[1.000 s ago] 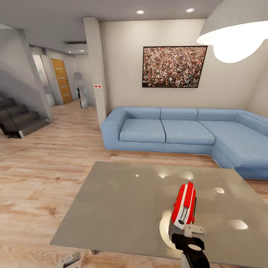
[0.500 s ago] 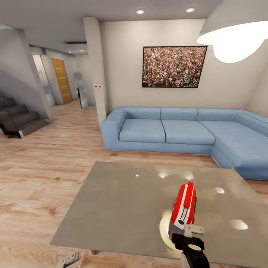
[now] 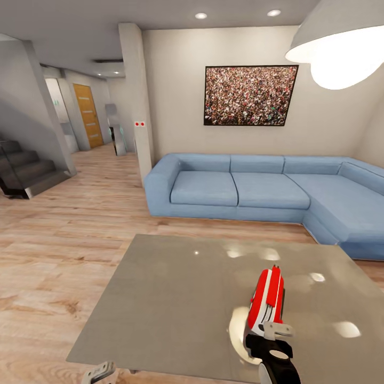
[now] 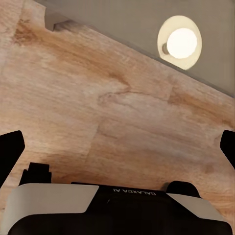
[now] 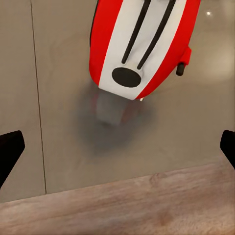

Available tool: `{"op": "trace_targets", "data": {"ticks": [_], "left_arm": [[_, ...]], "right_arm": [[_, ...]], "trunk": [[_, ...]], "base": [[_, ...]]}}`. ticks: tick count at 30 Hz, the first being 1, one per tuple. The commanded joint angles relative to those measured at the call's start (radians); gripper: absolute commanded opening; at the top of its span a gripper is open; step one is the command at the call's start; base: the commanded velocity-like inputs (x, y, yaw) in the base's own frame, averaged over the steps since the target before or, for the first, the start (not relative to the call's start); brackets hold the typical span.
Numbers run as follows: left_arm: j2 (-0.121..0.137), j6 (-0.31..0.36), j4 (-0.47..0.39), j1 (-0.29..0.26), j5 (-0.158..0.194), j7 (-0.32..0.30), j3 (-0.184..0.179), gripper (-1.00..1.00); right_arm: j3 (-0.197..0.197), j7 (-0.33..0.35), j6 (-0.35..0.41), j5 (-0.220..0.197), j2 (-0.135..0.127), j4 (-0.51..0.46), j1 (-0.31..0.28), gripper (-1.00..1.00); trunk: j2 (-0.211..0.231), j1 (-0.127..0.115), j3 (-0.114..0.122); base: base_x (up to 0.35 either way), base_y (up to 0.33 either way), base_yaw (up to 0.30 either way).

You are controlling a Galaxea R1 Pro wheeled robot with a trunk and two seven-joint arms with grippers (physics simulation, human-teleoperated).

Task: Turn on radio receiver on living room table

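The red radio receiver (image 3: 265,300) with its white band stands on edge on the grey table (image 3: 176,298), toward the near right part. My right gripper (image 3: 271,335) hovers just short of the radio's near end. In the right wrist view the radio receiver (image 5: 142,44) lies ahead over the table top (image 5: 58,98), and my right gripper (image 5: 117,152) is open with nothing between its wide-spread fingertips (image 5: 10,152). My left gripper (image 3: 101,370) hangs low beside the table's near left corner. It is open (image 4: 117,152) above the wood floor (image 4: 98,112).
A blue L-shaped sofa (image 3: 256,192) stands behind the table under a crowd picture (image 3: 249,96). A white pendant lamp (image 3: 341,48) hangs at the upper right. Stairs (image 3: 21,170) and a hallway with a wooden door (image 3: 88,114) lie to the left across the plank floor.
The whole picture has shifted slightly, so the camera has moved. The radio and my right gripper are slightly closer to each other.
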Motion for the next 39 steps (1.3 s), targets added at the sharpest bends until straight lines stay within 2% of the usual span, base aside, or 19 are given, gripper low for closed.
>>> {"op": "trace_targets", "data": {"ticks": [1, 28, 33, 35, 39], "left_arm": [[0.000, 0.000, 0.000, 0.000, 0.000, 0.000, 0.000, 1.00], [-0.002, 0.000, 0.000, 0.000, 0.000, -0.001, 0.000, 1.00], [-0.002, 0.000, 0.000, 0.000, -0.001, -0.001, -0.001, 1.00], [-0.001, 0.001, -0.001, 0.000, -0.002, -0.001, -0.001, 1.00], [0.002, 0.002, -0.003, 0.000, -0.003, -0.001, -0.001, 1.00]], "right_arm": [[0.000, 0.000, 0.000, 0.000, 0.000, 0.000, 0.000, 1.00], [0.000, 0.002, 0.003, -0.001, 0.000, 0.000, 0.000, 1.00], [-0.002, 0.038, 0.012, 0.000, -0.002, -0.001, 0.000, 1.00], [-0.003, 0.073, 0.029, 0.001, -0.005, -0.001, -0.001, 1.00], [-0.005, 0.159, 0.068, 0.002, -0.030, -0.007, -0.006, 1.00]], "trunk": [[0.000, 0.000, 0.000], [0.000, 0.000, 0.000], [0.000, 0.000, 0.000], [0.000, 0.000, 0.000], [0.000, 0.000, 0.000]], "base": [[0.006, 0.000, 0.000], [0.000, 0.000, 0.000], [0.000, 0.000, 0.000], [0.000, 0.000, 0.000], [0.000, 0.000, 0.000]]}}
